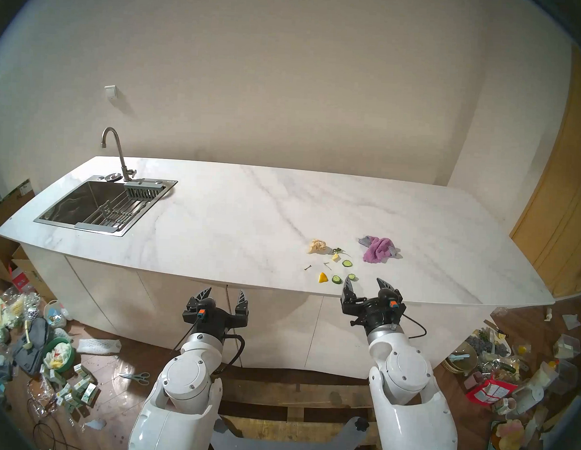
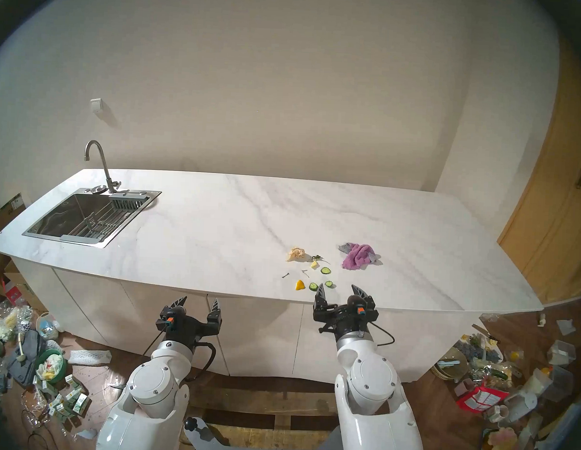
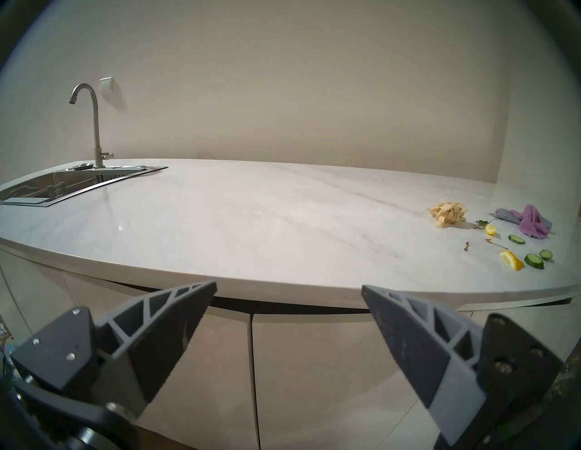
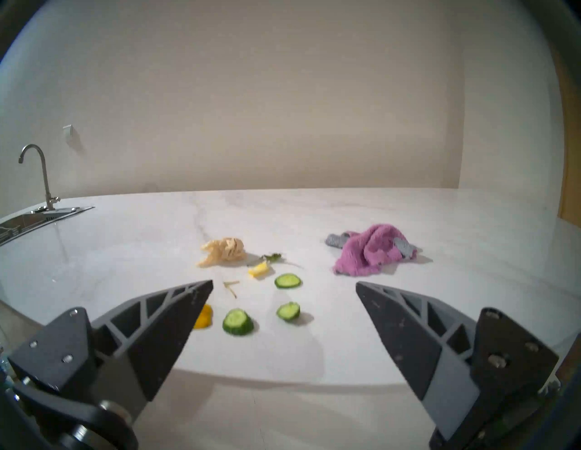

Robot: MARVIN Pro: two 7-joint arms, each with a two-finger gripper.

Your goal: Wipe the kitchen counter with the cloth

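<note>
The long white marble-look counter (image 1: 236,217) with faint grey veins has a steel sink (image 1: 94,204) set into its far-left end, and the small purple fuzzy cloth (image 1: 378,249) with its grey-blue patch lies crumpled toward the right, a little in from the near edge, touched by nothing. Just left of it sit a beige wad of paper (image 1: 317,246), three green cucumber slices (image 1: 347,263), yellow lemon bits (image 1: 322,277) and a few small stems. The right gripper (image 1: 366,284) hovers at the near edge with its fingers spread wide and empty, the cloth ahead and slightly right of it. The left gripper (image 1: 224,296) hangs lower, in front of the white cabinet fronts, fingers likewise wide and empty. Wiping has not begun; the step in hand looks like the reach for the cloth. The next move likely calls for the right arm to go forward over the cucumber slices, tip down, and pinch a raised fold of the cloth.
</note>
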